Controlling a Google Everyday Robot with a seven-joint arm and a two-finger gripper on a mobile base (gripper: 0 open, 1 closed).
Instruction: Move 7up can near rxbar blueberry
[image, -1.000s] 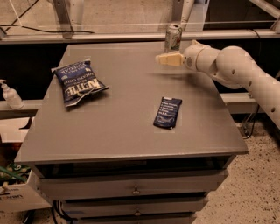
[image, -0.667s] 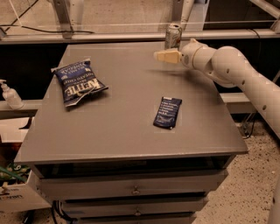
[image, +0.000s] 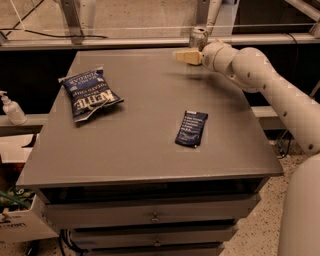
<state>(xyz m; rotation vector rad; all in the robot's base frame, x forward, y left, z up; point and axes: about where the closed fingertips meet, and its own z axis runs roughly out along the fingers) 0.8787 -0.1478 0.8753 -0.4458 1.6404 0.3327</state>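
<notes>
The 7up can (image: 198, 37) stands upright at the far edge of the grey table (image: 145, 150), right of centre; only its silvery top part shows behind my arm. My gripper (image: 181, 56) hovers just in front of and to the left of the can, its tan fingers pointing left. The rxbar blueberry (image: 191, 128), a flat dark blue wrapper with pale text, lies on the table nearer the front right, well apart from the can.
A crinkled blue chip bag (image: 88, 94) lies on the table's left side. A soap bottle (image: 11, 108) stands on a ledge to the left. Drawers (image: 155, 217) are below the tabletop. A rail and posts run behind the far edge.
My gripper and arm have moved a little to the left and toward the far edge, nearer the can. The can, bar and chip bag have not moved.
</notes>
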